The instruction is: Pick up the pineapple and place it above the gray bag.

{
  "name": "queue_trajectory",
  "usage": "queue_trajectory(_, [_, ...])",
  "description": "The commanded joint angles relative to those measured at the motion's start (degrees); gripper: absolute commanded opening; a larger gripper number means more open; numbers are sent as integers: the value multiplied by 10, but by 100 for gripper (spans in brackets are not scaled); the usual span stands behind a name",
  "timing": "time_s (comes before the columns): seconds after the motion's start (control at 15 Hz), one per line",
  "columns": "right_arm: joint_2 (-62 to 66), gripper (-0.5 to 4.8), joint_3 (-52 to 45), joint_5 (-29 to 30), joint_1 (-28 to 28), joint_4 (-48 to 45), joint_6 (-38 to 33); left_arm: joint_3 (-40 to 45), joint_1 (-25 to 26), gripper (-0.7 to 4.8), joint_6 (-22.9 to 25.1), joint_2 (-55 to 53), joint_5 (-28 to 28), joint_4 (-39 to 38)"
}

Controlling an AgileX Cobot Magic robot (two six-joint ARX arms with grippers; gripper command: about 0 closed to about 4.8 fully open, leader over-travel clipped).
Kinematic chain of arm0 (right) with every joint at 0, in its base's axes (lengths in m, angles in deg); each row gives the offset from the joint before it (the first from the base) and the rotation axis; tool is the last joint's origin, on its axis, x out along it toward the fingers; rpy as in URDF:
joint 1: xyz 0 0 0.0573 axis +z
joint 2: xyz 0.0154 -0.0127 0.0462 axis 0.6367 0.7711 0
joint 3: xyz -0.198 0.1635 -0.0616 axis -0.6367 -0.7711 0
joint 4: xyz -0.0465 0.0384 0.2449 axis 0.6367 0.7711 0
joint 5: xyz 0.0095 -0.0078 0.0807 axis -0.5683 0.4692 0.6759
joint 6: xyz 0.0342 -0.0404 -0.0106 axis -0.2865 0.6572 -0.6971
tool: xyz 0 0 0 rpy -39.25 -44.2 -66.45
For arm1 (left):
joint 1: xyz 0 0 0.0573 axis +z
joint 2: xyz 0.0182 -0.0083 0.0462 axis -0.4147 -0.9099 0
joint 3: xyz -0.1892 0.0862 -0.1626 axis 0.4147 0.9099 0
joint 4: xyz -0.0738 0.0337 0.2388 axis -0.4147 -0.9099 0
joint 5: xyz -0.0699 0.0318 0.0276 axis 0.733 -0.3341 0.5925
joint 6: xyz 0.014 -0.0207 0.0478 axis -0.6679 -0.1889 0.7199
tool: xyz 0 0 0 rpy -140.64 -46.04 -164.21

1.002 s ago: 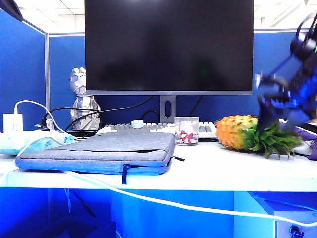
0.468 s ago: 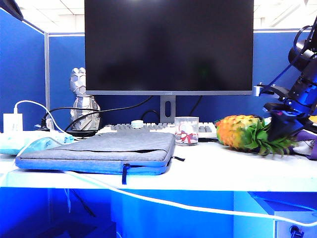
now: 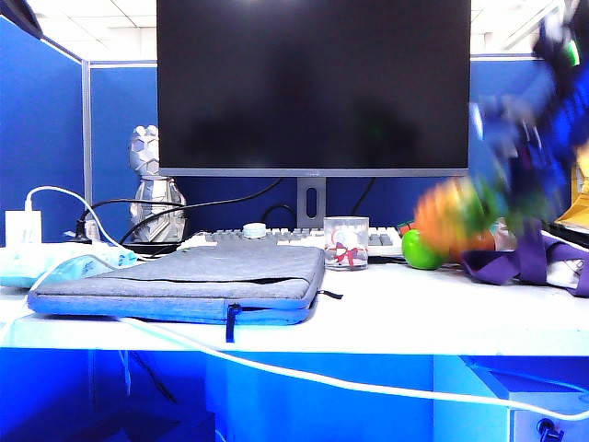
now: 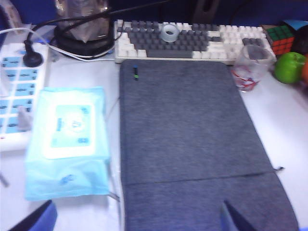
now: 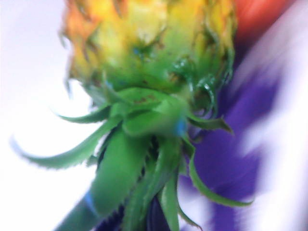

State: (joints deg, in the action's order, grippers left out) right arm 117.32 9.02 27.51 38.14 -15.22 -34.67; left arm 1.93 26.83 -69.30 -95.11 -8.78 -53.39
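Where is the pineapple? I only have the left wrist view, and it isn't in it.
Observer: Exterior view: the pineapple hangs blurred above the desk's right end, right gripper shut on it.
Operator: My left gripper is open over the gray bag. Gripped where?
Observer: Right wrist view shows the leaf crown nearest the camera.
Operator: What's underneath?
Observer: A purple strapped bag on the desk.

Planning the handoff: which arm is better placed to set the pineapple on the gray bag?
Right. The right gripper already carries the pineapple, lifted off the table; the left gripper hangs open over the gray bag.
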Motion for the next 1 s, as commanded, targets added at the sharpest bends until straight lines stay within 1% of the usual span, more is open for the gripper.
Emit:
queue_trajectory(0.07, [-10,0,90,-41,25,18,87,-2,-8,479,-5,1,4,7])
queue_trajectory(0.13, [-10,0,124,-63,40,43,134,-2,-11,479,-7,1,5,7])
queue_trajectory(0.27, [-10,0,165,-89,57,62,198,-2,-34,479,-10,1,4,7])
queue_trajectory(0.4, [-10,0,202,-131,84,76,323,-2,-47,479,-14,1,4,12])
queue_trajectory(0.47, [-10,0,225,-154,103,75,362,-2,-60,479,-17,1,3,14])
queue_trajectory(0.53, [-10,0,261,-137,119,75,386,-2,-71,479,-22,1,4,16])
queue_trajectory(0.73, [-10,0,289,-136,157,70,482,-2,-80,479,-35,1,4,19])
queue_trajectory(0.87, [-9,0,289,-136,179,97,579,-2,-80,479,-35,1,5,19])
queue_trajectory(0.94, [-9,0,289,-136,194,126,632,-2,-80,479,-37,1,19,18])
queue_trajectory(1.0, [-9,0,289,-136,207,140,666,-2,-80,479,-38,1,19,18])
